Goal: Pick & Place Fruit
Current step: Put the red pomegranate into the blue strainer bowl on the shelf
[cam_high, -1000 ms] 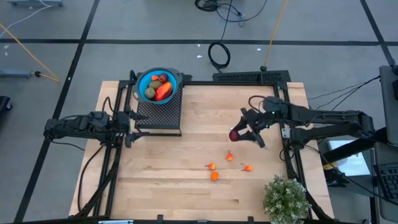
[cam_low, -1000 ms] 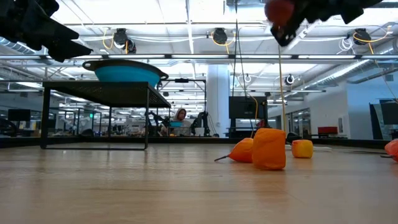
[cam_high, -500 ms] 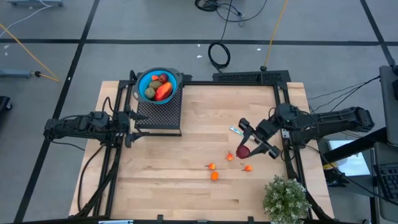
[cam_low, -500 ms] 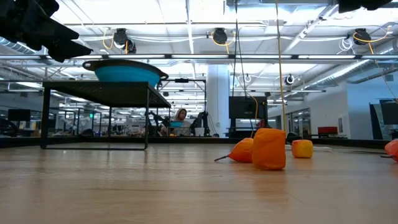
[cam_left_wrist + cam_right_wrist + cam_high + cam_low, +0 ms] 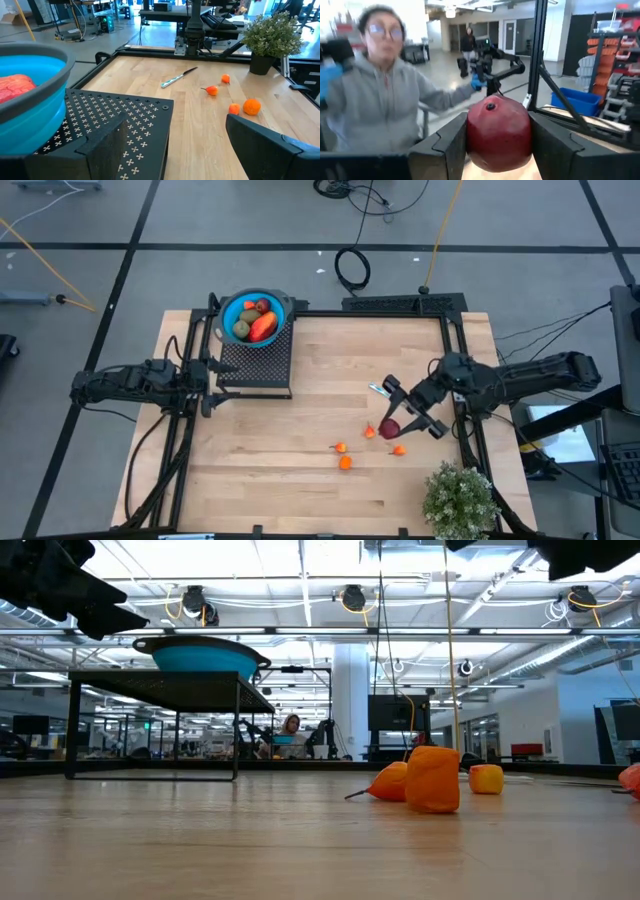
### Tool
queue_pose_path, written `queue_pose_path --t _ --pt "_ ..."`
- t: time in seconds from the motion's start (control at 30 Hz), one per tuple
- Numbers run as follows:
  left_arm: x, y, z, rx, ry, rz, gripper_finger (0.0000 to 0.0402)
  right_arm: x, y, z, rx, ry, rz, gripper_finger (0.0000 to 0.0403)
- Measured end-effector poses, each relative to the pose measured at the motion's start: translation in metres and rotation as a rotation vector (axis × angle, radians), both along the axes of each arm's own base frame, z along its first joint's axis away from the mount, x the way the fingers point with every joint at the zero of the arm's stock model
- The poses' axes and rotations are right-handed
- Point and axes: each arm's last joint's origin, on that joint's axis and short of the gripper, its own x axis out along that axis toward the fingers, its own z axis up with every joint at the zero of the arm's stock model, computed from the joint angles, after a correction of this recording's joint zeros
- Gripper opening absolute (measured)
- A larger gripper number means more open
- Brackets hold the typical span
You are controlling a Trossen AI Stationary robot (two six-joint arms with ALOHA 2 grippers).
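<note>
A dark red fruit (image 5: pixel 388 428) hangs above the table right of centre, with my right gripper (image 5: pixel 391 426) shut on it; it shows in the lower middle of the right wrist view (image 5: pixel 498 134). Several tiny orange fruits (image 5: pixel 345 463) lie on the wood just under and left of it. The blue bowl (image 5: pixel 229 311) stands on a black perforated stand (image 5: pixel 256 363) at the far left and holds a red-orange piece (image 5: pixel 263 326), a brownish-green oval (image 5: pixel 241 329) and other fruit. My left gripper (image 5: pixel 210 386) waits open beside the stand. My right gripper pinches the dark red fruit between its two fingers, one on each of its opposite sides (image 5: pixel 470 137). The fingers come about level, slanting in from the table's far right. The fruit is lifted clear of the table, its small dark crown (image 5: pixel 491 106) upward in the wrist view.
A thin silvery-blue utensil (image 5: pixel 379 390) lies just beyond the right gripper. A bushy potted plant (image 5: pixel 460 500) stands at the near right corner. A black frame rail (image 5: pixel 464 430) runs along the table's right side. A person in a grey hoodie (image 5: pixel 380 110) shows beyond the table.
My right gripper has carried the dark red fruit toward the table's near edge and slightly right, to above the tiny orange fruits, rolling and tipping its wrist on the way. The fruit stays pinched and clear of the table. The utensil now shows uncovered.
</note>
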Motion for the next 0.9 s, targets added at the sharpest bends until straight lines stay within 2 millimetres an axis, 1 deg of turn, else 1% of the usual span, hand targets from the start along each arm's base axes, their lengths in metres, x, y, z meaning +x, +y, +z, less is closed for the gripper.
queue_pose_path --t 0.23,0.33,0.47,0.6,0.73,0.9 --pt "0.0 0.0 0.0 0.0 0.0 0.0 0.0337 -0.007 0.012 -0.033 -0.286 -0.198 0.035 0.0176" --pt "0.0 0.0 0.0 0.0 0.0 0.0 0.0337 -0.011 0.016 -0.049 -0.374 -0.245 0.044 0.0177" --pt "0.0 0.0 0.0 -0.008 -0.001 0.001 0.0337 -0.015 0.021 -0.068 -0.448 -0.219 -0.04 0.0177" --pt "0.0 0.0 0.0 -0.008 -0.003 0.001 0.0337 -0.019 0.024 -0.085 -0.485 -0.15 -0.128 0.018" --pt "0.0 0.0 0.0 -0.002 -0.002 0.0 0.0337 -0.021 0.025 -0.094 -0.54 -0.096 -0.257 0.018" --pt "0.0 0.0 0.0 -0.002 -0.004 0.001 0.0337 -0.022 0.022 -0.1 -0.624 -0.019 -0.478 0.0177"
